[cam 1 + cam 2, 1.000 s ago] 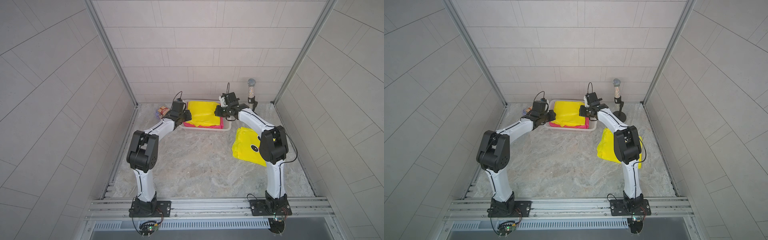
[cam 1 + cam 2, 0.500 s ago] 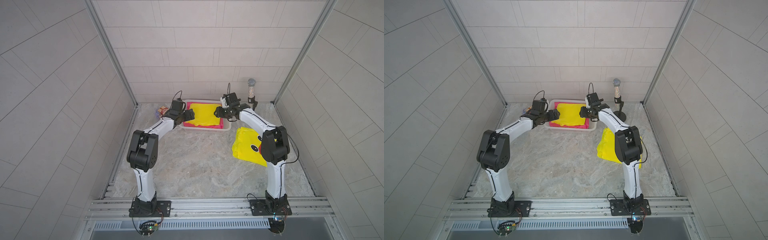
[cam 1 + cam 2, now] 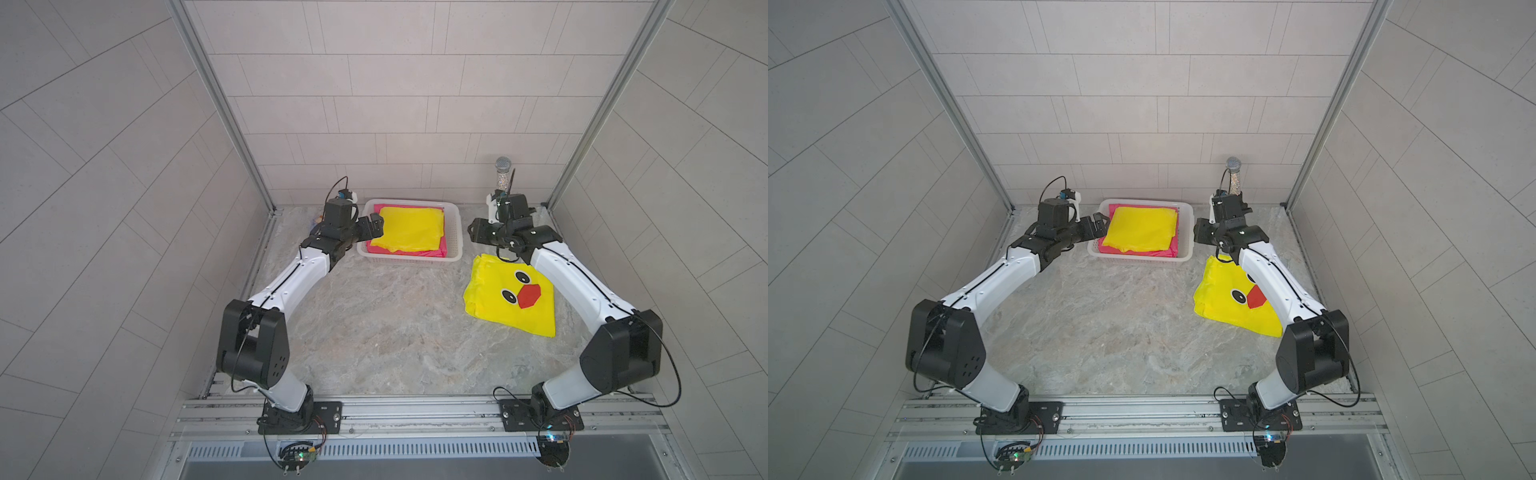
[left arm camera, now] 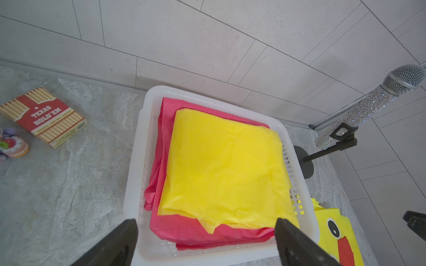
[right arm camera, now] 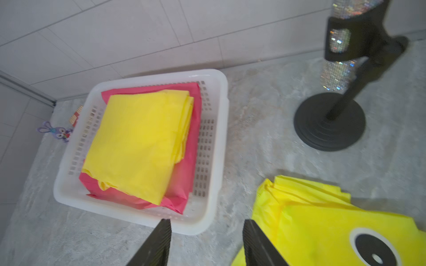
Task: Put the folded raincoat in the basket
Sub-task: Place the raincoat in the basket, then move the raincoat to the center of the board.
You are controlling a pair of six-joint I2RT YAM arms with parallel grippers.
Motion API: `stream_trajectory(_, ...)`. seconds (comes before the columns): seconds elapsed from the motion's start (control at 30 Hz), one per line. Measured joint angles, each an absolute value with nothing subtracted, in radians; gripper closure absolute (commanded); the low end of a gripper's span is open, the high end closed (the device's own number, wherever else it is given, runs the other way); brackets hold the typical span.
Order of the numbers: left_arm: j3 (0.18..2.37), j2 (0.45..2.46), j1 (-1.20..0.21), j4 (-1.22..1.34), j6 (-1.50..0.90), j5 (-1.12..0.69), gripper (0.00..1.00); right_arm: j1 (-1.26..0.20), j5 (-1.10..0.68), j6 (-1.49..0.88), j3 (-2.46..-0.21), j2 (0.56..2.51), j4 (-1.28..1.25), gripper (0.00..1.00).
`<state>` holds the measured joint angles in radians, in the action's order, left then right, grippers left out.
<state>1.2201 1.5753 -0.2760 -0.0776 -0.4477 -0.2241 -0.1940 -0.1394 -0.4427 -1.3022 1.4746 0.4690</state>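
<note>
While the left arm reaches forward with its elbow bent, the left hand (image 3: 371, 227) hangs wide open and empty at the basket's (image 3: 409, 262) left rim. Behind that wrist, a card box (image 4: 43, 117) is nearly hidden in both top views. The folded yellow raincoat (image 3: 405, 228) lies inside the basket, atop a pink raincoat (image 4: 184, 232). The right hand (image 3: 475, 233), fingers parted and empty, hovers just right of the basket. In a top view, its forearm covers part of the duck-face raincoat (image 3: 1217, 303) on the tabletop (image 3: 374, 324).

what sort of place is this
Most likely a robot lab test cell, not a home: the left arm and right arm are bolted to an aluminium rail, tiled panels box in the tabletop, and props include a glittery microphone.
</note>
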Motion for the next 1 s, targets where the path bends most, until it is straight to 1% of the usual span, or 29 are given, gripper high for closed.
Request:
stream_trajectory(0.1,1.141,1.554,-0.276,-0.065,-0.474,-0.225,0.00,-0.152,-0.106,-0.437,-1.152,1.391,0.480,0.46)
stream_trajectory(0.2,1.072,1.547,-0.276,-0.056,-0.499,-0.243,0.00,-0.142,-0.055,-0.430,-1.026,1.332,0.511,0.46)
stream_trajectory(0.37,0.958,1.508,-0.276,-0.048,-0.536,-0.276,0.00,-0.144,0.009,-0.426,-0.893,1.296,0.543,0.47)
stream_trajectory(0.47,0.905,1.464,-0.279,-0.039,-0.559,-0.292,0.00,-0.144,0.034,-0.426,-0.869,1.325,0.542,0.47)
stream_trajectory(0.6,0.873,1.417,-0.295,-0.025,-0.572,-0.293,0.00,-0.144,0.023,-0.427,-0.882,1.435,0.524,0.55)
stream_trajectory(0.77,0.865,1.396,-0.348,-0.013,-0.578,-0.274,0.00,-0.165,-0.030,-0.447,-0.889,1.546,0.482,0.55)
stream_trajectory(1.0,0.828,1.396,-0.383,0.003,-0.595,-0.266,0.00,-0.199,-0.067,-0.494,-0.879,1.580,0.437,0.54)
